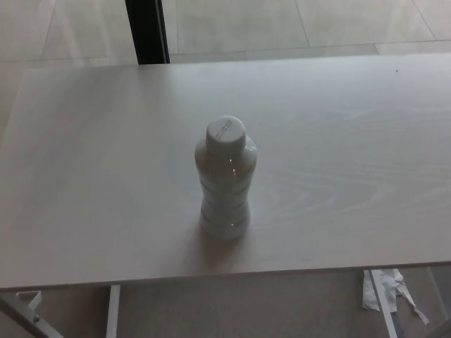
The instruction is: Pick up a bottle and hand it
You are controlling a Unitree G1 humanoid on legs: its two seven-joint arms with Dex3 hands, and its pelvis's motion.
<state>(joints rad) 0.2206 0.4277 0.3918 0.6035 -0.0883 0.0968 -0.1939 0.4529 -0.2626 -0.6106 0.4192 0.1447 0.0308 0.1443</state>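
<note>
A: Plastic bottle [225, 179], upright, near the front edge of the desk [84, 176], roughly centre. White screw cap [225, 134] on.

B: Handling?

A: Probably light, rigid enough but thin-walled, so likely to dent under a hard squeeze. Ribbed and pinched in at the waist, smooth and glossy elsewhere, so maybe slippery. Best taken around the waist, below the shoulder; not by the cap.

B: Full or empty?

A: Can't tell. Washed-out, pale contents or none, no readable label. Small print on the cap, illegible.

B: Hands?

A: Neither in view, left or right. Open or closed, impossible to say. Nothing gripped, bottle untouched.

B: Anything else hidden?

A: Desk cut off left and right. Below the front edge: white desk leg [113, 310], crumpled white scrap [380, 289] on the floor, unclear what. Dark post [146, 32] behind the far edge, top cropped. No receiver visible for the handover.
</note>
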